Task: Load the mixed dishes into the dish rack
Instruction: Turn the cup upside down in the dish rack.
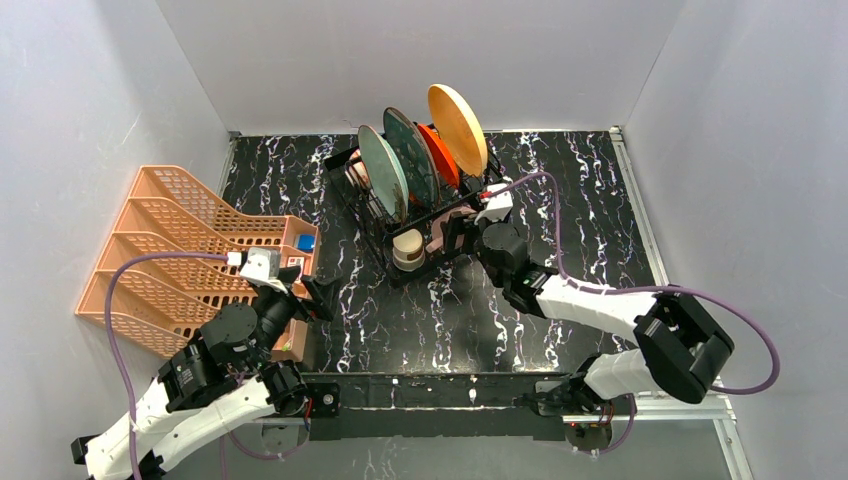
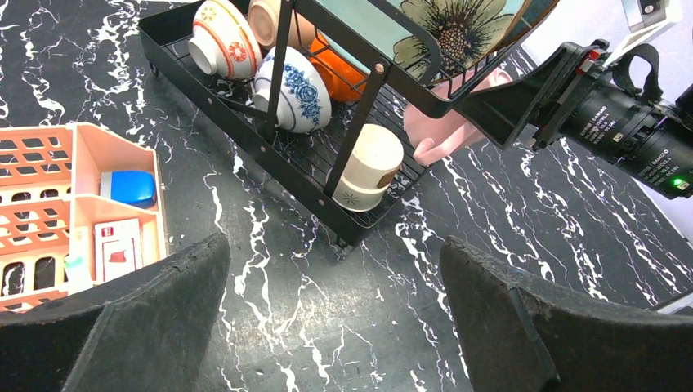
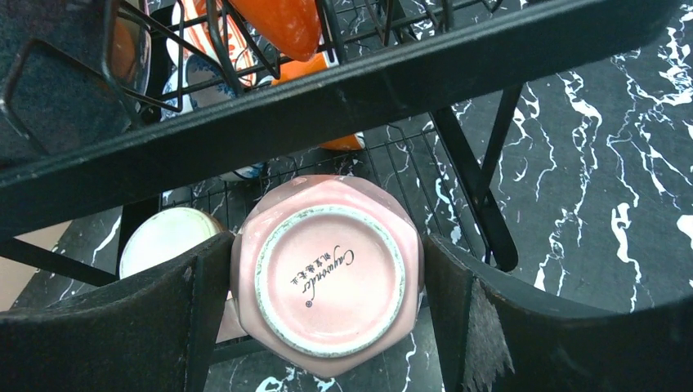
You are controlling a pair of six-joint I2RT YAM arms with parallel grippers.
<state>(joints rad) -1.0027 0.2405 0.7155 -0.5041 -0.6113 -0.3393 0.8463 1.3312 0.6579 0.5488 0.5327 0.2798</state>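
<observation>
Entry: pink hexagonal ceramic mug point(image 2: 448, 122), clamped in the right gripper point(image 3: 325, 269), at the near right end of the lower tier of the black wire dish rack point(image 1: 400, 266), mid-table toward the far edge. It is best seated level beside the cream cup point(image 2: 368, 167), clear of the crossbar, before release. Left gripper point(image 2: 331, 253): spread wide, empty.

Four plates point(image 1: 383, 172) standing upright, one yellow, one red-orange, two grey-green, four bowls point(image 2: 294, 90) countable, one cream cup point(image 2: 368, 167), one pink mug point(image 3: 327, 273), one black wire dish rack point(image 2: 358, 126), one orange lattice rack point(image 1: 160, 260) at left
</observation>
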